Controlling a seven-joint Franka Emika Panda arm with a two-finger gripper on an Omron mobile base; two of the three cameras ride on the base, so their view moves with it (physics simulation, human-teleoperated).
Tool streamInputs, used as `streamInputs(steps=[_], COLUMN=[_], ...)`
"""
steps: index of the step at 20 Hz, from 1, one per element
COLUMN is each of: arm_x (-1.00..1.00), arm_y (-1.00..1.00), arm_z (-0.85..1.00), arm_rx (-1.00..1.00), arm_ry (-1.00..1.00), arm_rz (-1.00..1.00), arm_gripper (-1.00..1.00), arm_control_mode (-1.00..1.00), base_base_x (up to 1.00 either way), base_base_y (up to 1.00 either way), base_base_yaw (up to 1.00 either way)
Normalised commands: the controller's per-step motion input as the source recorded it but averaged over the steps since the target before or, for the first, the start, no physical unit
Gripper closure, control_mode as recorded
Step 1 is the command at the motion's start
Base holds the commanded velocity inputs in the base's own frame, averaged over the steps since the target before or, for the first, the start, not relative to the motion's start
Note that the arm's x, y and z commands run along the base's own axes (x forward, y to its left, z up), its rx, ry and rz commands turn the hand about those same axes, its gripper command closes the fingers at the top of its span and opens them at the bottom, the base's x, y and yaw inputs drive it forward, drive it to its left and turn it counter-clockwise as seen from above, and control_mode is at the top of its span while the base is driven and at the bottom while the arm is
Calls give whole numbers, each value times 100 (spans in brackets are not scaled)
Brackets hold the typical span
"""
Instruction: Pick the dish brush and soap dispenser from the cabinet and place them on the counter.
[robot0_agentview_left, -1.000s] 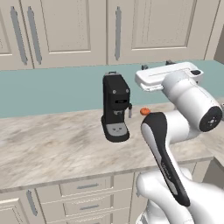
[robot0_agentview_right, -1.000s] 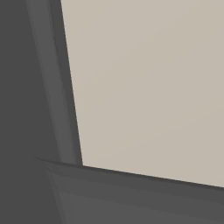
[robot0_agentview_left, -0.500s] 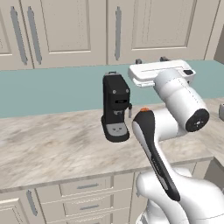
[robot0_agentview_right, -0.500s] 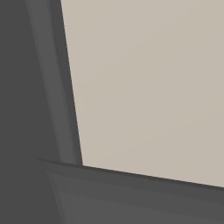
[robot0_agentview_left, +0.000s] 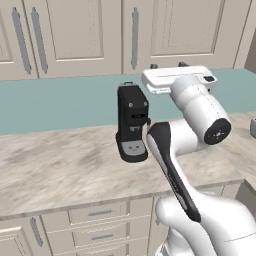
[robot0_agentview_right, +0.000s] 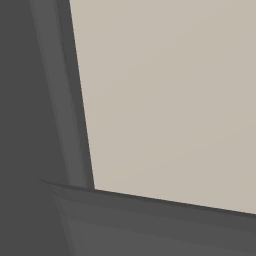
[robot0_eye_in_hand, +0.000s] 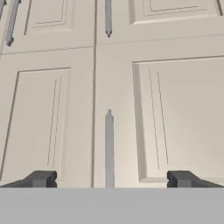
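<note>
The cabinet (robot0_agentview_left: 175, 30) is a row of beige panelled upper doors, all closed, and in the hand view its doors (robot0_eye_in_hand: 175, 118) stand straight ahead. A grey bar handle (robot0_eye_in_hand: 109, 148) runs up between my two fingertips (robot0_eye_in_hand: 41, 178). My gripper (robot0_agentview_left: 168, 65) is raised level in front of the closed doors, just below the handle (robot0_agentview_left: 135, 37), open with nothing between its fingers. In the hand view the gripper (robot0_eye_in_hand: 111, 179) lines up with that handle. The dish brush and soap dispenser are out of view. The marbled counter (robot0_agentview_left: 65, 170) lies below.
A black coffee machine (robot0_agentview_left: 132, 122) stands on the counter below and to the left of my hand, with my forearm beside it. Cream drawers (robot0_agentview_left: 100, 220) run under the counter edge. A small grey object (robot0_agentview_left: 253, 127) sits at the far right. A plain beige surface (robot0_agentview_right: 175, 100) lies close to the right base view.
My hand has risen a little and shifted left toward the cabinet doors, and the elbow has lifted with it. The fingers have stayed wide apart.
</note>
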Motion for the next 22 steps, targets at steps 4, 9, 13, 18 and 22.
streamInputs(steps=[4, 9, 13, 18, 22], arm_x=[43, 47, 34, 38, 42], arm_y=[0, 4, 4, 9, 6], arm_z=[0, -1, 0, 0, 0], arm_rx=[0, 0, -1, -1, 0], arm_ry=[0, 0, -8, -7, -2], arm_rz=[0, 0, 0, 0, 0], arm_gripper=[-100, -100, -100, -100, -100], arm_control_mode=[-100, -100, -100, -100, -100], base_base_x=[0, 0, 0, 0, 0], base_base_y=[0, 0, 0, 0, 0], base_base_yaw=[0, 0, 0, 0, 0])
